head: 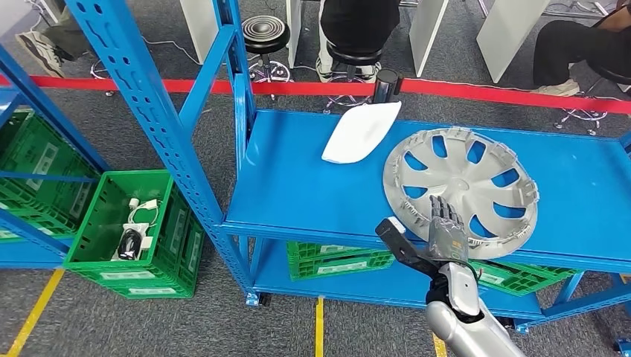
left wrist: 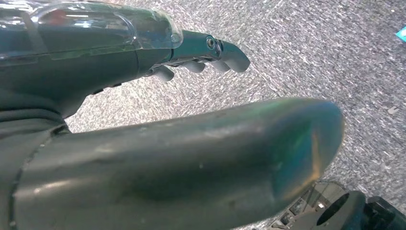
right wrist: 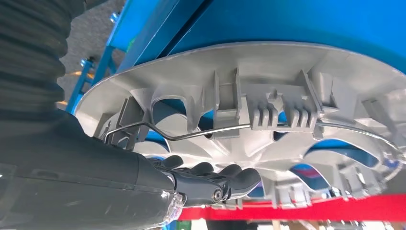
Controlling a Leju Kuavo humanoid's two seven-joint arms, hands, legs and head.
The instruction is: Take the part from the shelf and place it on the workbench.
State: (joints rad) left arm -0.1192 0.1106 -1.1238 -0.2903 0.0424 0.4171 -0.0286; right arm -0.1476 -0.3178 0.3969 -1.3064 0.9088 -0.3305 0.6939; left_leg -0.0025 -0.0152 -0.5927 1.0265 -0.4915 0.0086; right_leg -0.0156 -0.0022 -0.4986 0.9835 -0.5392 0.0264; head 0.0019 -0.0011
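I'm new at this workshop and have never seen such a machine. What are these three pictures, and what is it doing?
It is a walking robot with two arms and hands. The wide picture is from its head, looking down at a blue shelf. On the shelf lie a silver wheel cover and a white part. The right hand reaches onto the wheel cover's near edge; whether it grips yet is unclear. The other two pictures come from wrist cameras. The right one looks past its fingers at the cover's underside. The left one shows the left hand hanging over grey floor, holding nothing.

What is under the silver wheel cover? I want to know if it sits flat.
The wheel cover lies on the blue shelf, blue showing through its openings. Its near edge overhangs. The right hand covers part.
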